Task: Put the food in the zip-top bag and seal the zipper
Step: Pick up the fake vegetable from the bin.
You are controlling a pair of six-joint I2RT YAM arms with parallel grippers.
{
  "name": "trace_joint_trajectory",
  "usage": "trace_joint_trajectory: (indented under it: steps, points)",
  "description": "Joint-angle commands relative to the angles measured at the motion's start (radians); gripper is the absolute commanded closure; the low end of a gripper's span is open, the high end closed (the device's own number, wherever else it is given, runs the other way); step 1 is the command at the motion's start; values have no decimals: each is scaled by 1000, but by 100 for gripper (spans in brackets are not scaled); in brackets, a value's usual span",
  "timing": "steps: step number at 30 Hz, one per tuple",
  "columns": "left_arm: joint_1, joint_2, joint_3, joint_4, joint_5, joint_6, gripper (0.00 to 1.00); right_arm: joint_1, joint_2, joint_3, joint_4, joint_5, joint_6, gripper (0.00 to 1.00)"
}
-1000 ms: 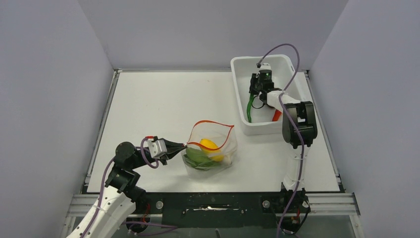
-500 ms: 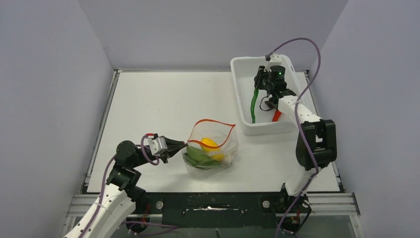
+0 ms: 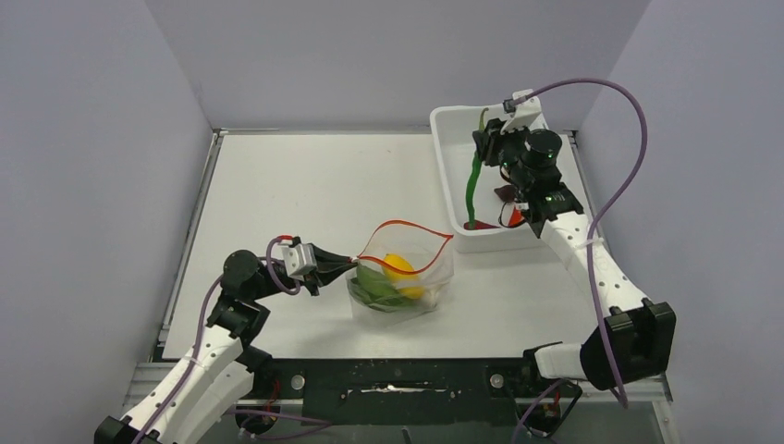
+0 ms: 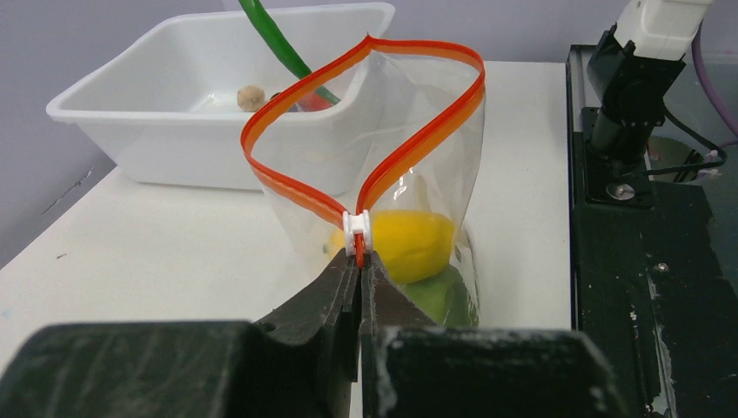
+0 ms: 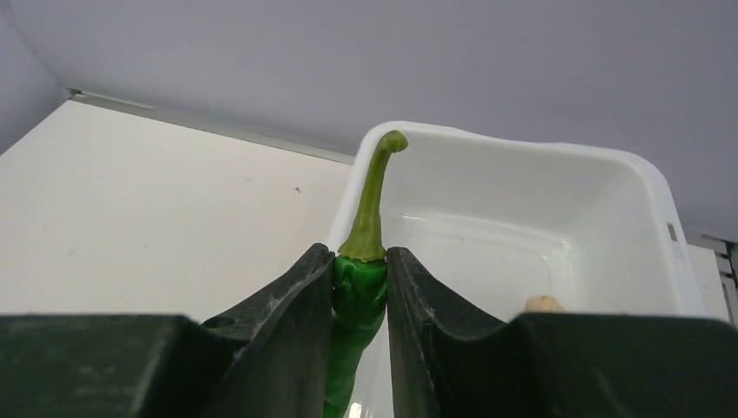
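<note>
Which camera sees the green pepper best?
The top external view: nearly the whole green pepper hangs from the right gripper into the tub. The right wrist view shows only its pinched stem end; the left wrist view, a short piece.

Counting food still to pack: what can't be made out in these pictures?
- Top view: the right gripper covers part of the white tub; pieces beneath are unclear.
- Right wrist view: its fingers hide the lower end of the green pepper.
- Left wrist view: the left gripper blocks the bottom of the zip-top bag.
</note>
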Motion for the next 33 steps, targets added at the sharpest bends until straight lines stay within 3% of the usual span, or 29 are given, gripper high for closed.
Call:
trace_joint_trajectory:
  steps: [1, 7, 21, 33]
  points:
    - [-8, 4, 40, 109, 36, -21, 100, 96, -111, -24, -9, -46, -83, 85]
    - [-9, 4, -24, 218, 47, -90, 100, 227, -215, -63, -8, -101, -136, 83]
    - [-8, -30, -29, 188, 55, -80, 100, 344, -246, -62, 130, -376, -133, 83]
    - [-8, -35, -30, 182, 65, -77, 100, 487, -214, 65, 119, -335, -267, 84]
